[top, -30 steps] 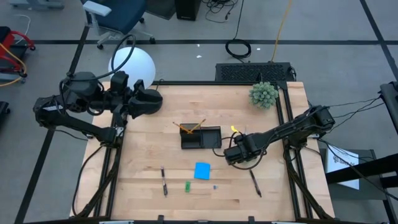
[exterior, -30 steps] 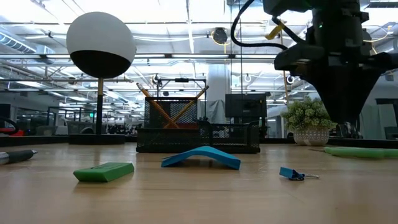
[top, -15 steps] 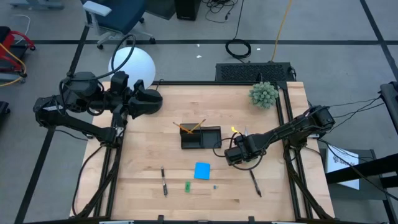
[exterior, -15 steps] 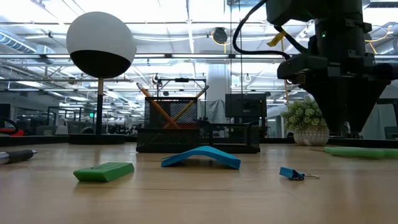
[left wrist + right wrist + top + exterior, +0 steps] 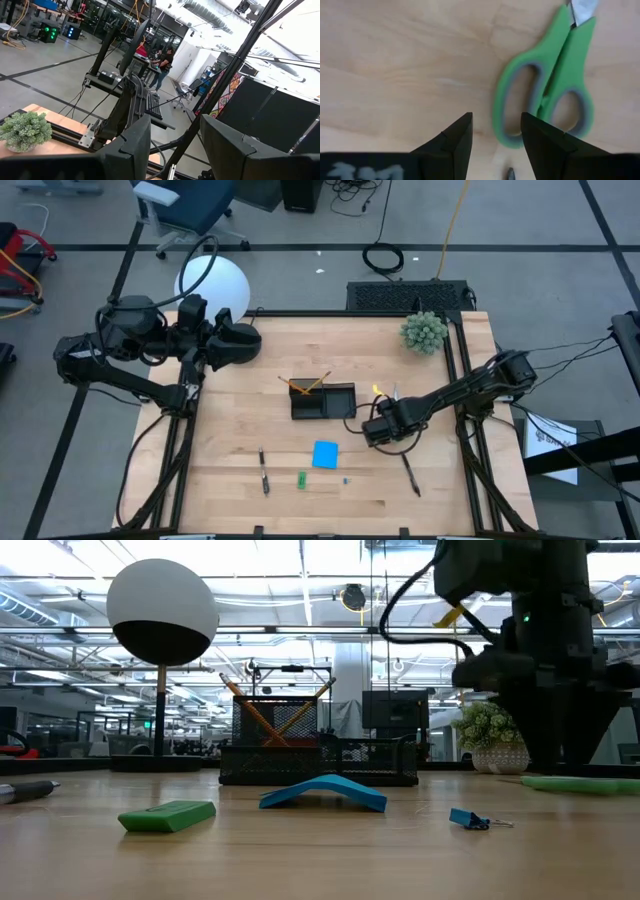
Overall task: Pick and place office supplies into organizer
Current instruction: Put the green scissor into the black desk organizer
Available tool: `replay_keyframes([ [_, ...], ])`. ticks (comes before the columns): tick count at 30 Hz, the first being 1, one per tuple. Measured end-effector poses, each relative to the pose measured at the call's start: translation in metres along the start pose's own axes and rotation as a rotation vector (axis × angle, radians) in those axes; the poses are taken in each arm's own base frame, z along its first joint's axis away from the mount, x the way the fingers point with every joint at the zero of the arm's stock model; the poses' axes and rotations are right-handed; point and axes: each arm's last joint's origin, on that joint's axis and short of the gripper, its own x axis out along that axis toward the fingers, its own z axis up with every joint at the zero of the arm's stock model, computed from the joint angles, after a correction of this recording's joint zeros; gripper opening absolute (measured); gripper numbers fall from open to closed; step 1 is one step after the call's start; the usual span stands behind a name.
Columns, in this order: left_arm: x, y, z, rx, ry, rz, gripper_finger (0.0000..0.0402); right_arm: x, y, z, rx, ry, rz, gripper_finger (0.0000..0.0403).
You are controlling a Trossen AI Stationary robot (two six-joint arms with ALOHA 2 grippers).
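Observation:
The green-handled scissors point(image 5: 545, 90) lie flat on the wooden table, to the right of the black organizer point(image 5: 322, 400), which holds orange pencils point(image 5: 308, 384). My right gripper point(image 5: 496, 117) points down just over the scissors' handles, open. One finger stands over a handle loop and the other outside it; I see no touch. A blue note pad point(image 5: 325, 454), a small green piece point(image 5: 301, 479) and two black pens point(image 5: 264, 472) point(image 5: 411, 475) lie nearer the front edge. My left gripper point(image 5: 172, 145) waits open, raised at the far left.
A white globe lamp point(image 5: 212, 285) with a round black base point(image 5: 235, 340) stands at the far left. A fuzzy green plant point(image 5: 424, 332) sits at the far right corner. A tiny blue clip point(image 5: 346, 480) lies near the note pad. Bare wood shows left of the organizer.
My right gripper has gone a little way down toward the scissors, still pointing down. Nothing on the table has moved.

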Motion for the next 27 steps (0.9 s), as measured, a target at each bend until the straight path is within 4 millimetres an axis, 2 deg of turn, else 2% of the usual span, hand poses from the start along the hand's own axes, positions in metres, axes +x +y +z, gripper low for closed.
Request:
replay_keyframes([
  [8, 0.000, 0.000, 0.000, 0.000, 0.000, 0.000, 0.0166, 0.018, 0.012, -0.001, -0.048, 0.062, 0.005, 0.0155],
  [27, 0.000, 0.000, 0.000, 0.000, 0.000, 0.000, 0.0166, 0.019, 0.012, 0.000, -0.100, 0.048, 0.015, 0.0155],
])
